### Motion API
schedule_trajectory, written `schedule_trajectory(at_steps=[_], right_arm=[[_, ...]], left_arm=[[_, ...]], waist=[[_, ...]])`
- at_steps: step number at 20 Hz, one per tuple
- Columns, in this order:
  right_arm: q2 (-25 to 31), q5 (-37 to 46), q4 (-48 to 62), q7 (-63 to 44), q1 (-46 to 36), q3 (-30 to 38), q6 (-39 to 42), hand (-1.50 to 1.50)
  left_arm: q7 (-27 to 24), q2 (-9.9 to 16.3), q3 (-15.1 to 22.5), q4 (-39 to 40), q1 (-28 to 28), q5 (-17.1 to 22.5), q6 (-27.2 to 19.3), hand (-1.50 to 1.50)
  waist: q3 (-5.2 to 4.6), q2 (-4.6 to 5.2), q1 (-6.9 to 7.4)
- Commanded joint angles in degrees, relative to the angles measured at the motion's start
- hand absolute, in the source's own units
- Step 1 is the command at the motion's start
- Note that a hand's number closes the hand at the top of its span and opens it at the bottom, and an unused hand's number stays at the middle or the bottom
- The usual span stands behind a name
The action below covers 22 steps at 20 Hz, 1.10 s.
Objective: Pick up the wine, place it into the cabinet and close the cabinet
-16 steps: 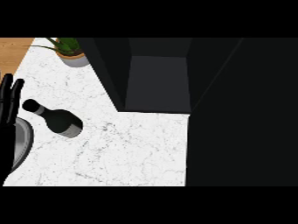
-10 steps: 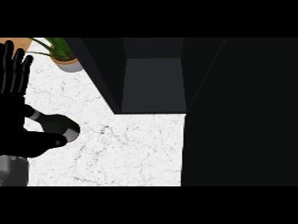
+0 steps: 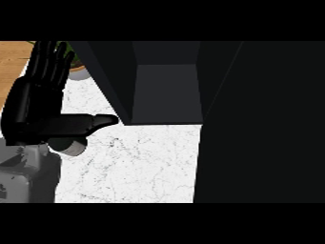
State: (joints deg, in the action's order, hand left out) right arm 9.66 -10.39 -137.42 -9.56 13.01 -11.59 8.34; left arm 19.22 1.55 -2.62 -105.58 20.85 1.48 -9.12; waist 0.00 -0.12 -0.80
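Note:
My left hand (image 3: 35, 109) is in the head view at the left, open, with straight fingers pointing away and the thumb stretched right. It lies over the wine bottle (image 3: 72, 148), of which only a rounded grey end shows below the thumb. I cannot tell if the hand touches the bottle. The dark cabinet (image 3: 166, 93) stands open at the middle, its inside bare. My right hand does not show.
The cabinet's dark door (image 3: 270, 124) fills the right side of the view. A potted plant (image 3: 78, 71) stands behind my fingers at the back left. The white marble counter (image 3: 137, 167) runs in front of the cabinet. A wooden surface (image 3: 3, 71) lies left of it.
My left hand and forearm have moved right and further onto the counter. They now cover the wine bottle, which showed whole at first.

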Motion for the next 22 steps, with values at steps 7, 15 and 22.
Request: schedule_trajectory(at_steps=[7, 15, 22], right_arm=[[1.08, -3.33, -11.96, -8.3, 5.02, -0.44, 0.31, -1.5], [0.39, 0.15, -17.29, -17.45, 0.32, -5.0, -4.61, -1.5], [1.19, -1.38, -18.45, -16.24, 2.95, -3.38, -4.19, -1.5]], left_arm=[[10.75, -1.52, 9.79, -4.27, 5.19, -5.22, -11.68, -1.5], [21.78, -1.55, 10.79, -9.5, 9.14, -11.11, -13.17, -1.5], [24.41, -1.55, 13.07, -13.8, 7.21, -16.47, -16.69, -1.5]], waist=[[0.01, -0.07, 0.21], [-0.04, -0.18, 0.19], [0.02, -0.17, 0.19]])
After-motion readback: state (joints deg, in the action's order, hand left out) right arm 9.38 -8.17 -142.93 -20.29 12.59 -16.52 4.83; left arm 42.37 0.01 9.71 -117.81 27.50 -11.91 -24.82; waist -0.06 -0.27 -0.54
